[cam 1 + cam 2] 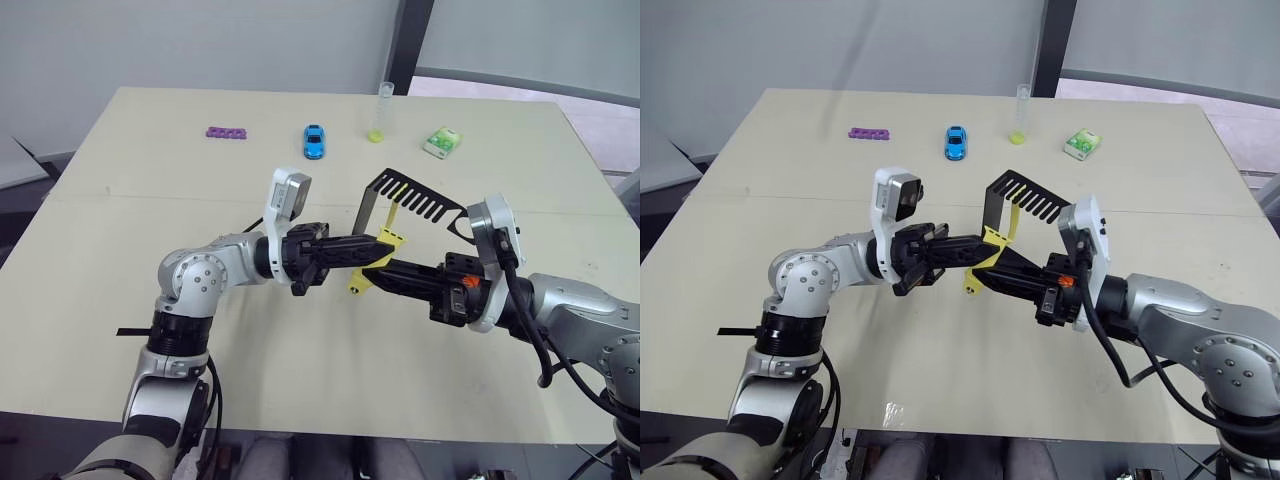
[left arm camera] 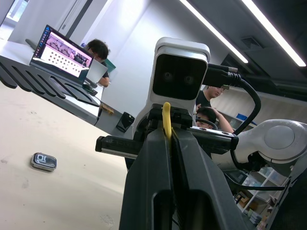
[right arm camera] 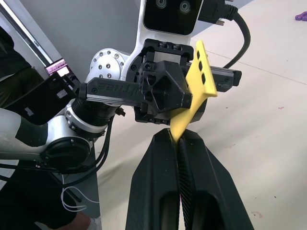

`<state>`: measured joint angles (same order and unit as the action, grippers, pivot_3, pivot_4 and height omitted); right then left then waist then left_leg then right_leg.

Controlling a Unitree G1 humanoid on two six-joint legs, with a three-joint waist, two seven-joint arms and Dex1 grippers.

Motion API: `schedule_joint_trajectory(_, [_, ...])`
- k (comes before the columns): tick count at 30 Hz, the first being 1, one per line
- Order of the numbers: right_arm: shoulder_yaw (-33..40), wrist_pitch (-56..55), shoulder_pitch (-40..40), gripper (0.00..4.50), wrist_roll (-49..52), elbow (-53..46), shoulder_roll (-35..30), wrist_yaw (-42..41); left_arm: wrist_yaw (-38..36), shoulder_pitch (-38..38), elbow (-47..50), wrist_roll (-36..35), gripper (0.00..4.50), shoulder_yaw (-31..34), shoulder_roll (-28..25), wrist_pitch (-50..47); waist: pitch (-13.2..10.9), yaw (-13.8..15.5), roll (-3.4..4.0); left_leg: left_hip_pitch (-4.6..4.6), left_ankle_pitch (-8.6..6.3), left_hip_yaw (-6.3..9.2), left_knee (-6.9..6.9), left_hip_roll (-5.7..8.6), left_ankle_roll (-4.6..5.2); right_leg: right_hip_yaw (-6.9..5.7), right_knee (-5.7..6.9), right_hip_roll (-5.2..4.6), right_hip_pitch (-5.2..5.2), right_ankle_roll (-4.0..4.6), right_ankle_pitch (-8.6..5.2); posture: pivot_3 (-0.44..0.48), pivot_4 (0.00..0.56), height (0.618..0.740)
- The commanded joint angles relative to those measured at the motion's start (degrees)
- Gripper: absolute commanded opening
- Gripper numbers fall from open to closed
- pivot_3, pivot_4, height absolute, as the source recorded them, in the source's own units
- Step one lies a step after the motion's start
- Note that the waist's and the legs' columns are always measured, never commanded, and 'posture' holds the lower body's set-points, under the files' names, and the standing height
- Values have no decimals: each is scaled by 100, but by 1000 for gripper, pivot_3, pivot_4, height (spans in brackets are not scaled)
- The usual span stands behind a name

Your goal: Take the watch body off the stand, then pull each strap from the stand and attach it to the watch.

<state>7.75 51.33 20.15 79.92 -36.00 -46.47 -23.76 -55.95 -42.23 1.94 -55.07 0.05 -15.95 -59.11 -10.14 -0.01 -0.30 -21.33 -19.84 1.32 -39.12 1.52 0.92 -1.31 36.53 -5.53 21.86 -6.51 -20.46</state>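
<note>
A yellow strap sits pinched between both pincers, just in front of the stand [image 1: 410, 199] on the surface [image 1: 140, 180]. From the left, the left pincer [image 1: 385, 246] is clamped on the strap; from the right, the right pincer [image 1: 990, 272] grips the same holed strap. The watch body [image 2: 44, 162] lies flat on the surface under the stand's slotted arm.

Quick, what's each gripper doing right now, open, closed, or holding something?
Left gripper: closed on a yellow strap.
Right gripper: closed on a yellow strap.
Both hold the same strap.
</note>
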Motion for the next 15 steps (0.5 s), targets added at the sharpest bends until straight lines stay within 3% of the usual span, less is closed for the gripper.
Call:
schedule_joint_trajectory(1, [192, -81, 109, 0, 137, -167, -69, 80, -49, -43, 186, -128, 72, 58, 61, 97, 0, 0, 0, 0, 0, 0, 0, 0, 0, 0, 0, 0, 0, 0, 0, 0, 150, 740])
schedule_joint_trajectory(8, [242, -155, 74, 0, -72, -279, -119, 103, -122, -44, 192, -54, 72, 19, 4, 172, 0, 0, 0, 0, 0, 0, 0, 0, 0, 0, -1, 0, 0, 0, 0, 0, 150, 740])
schedule_joint_trajectory(11, [464, -173, -153, 969, -33, -455, -245, 84, -241, -50, 197, 46, 0, -49, -107, 242, 0, 5, 0, -1, 0, 0, 1, 0, 0, 0, -1, 0, -1, 0, 0, 0, 150, 740])
schedule_joint_trajectory(15, [1183, -181, -1027, 2946, 173, -883, -499, 198, -532, -56, 177, 287, 0, -209, -362, 444, 0, 39, -1, -3, 0, 4, 4, 0, 0, -4, -2, 0, -5, -1, 0, 0, 150, 740])
